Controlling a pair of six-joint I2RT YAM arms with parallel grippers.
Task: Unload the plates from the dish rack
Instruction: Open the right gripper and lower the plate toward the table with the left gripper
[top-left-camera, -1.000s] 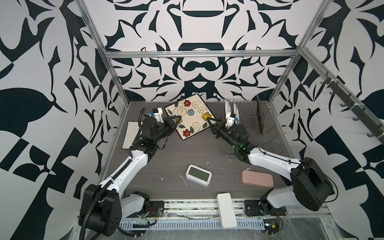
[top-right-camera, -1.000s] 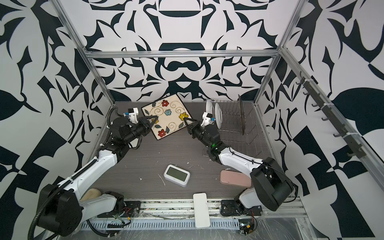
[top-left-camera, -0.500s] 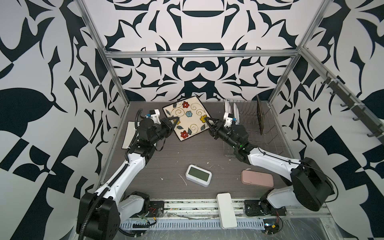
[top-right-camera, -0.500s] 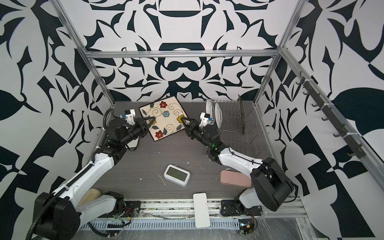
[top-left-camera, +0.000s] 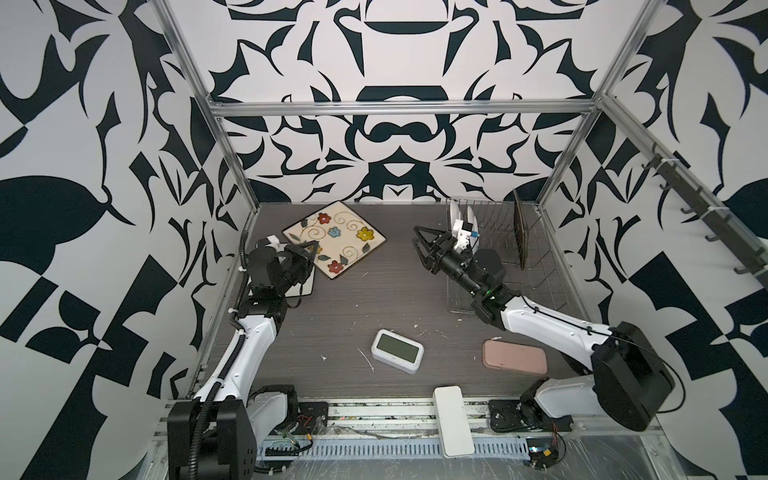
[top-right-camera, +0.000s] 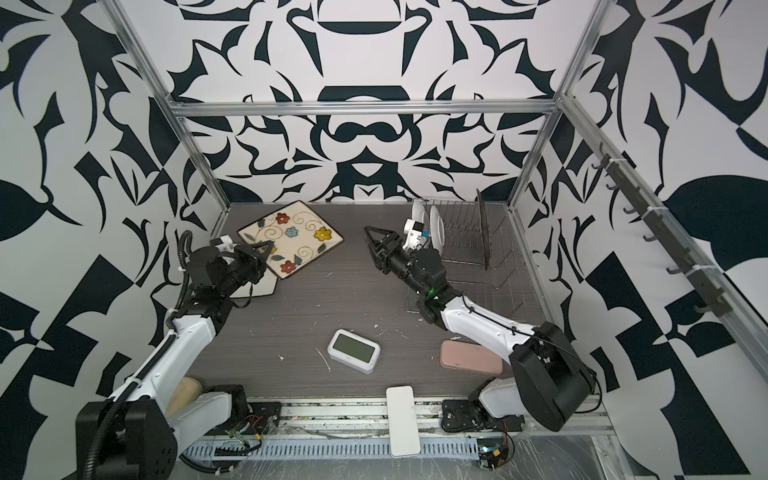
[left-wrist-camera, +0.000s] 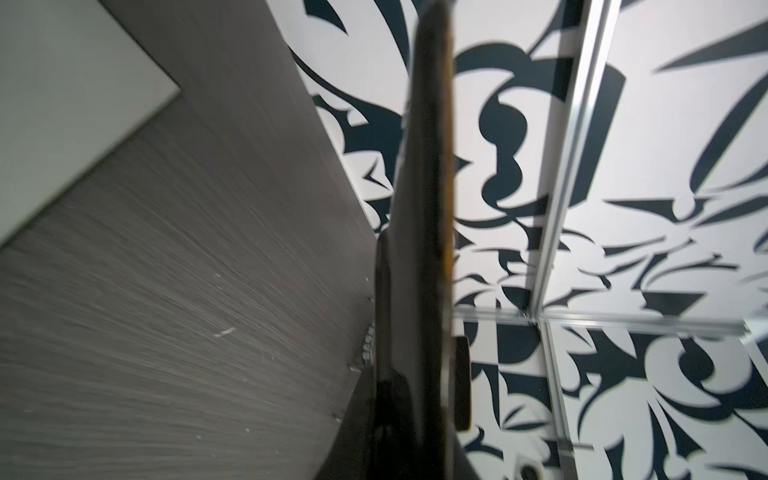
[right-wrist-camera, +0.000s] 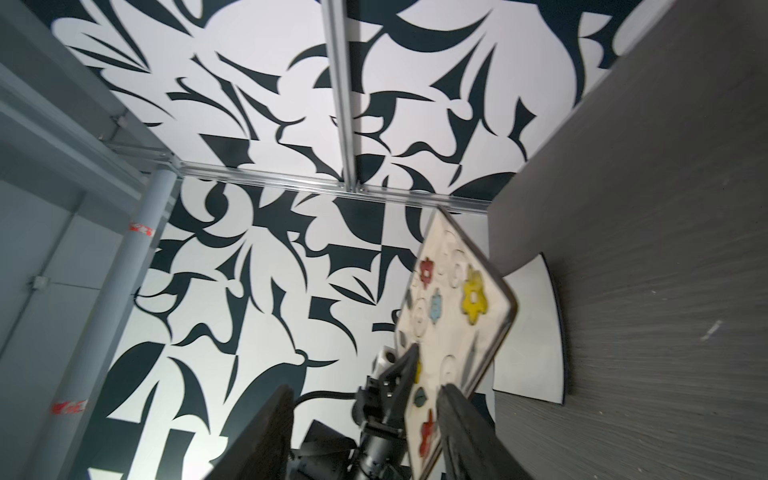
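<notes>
Right wrist view is catching the right claw springing apart off the floral plate. Left claw is clamping it alone.

In both top views the white square plate is mostly covered by the left gripper, and the near corner of the dish rack by the right arm. In the left wrist view the floral plate is blurred, its pattern hidden.
</notes>
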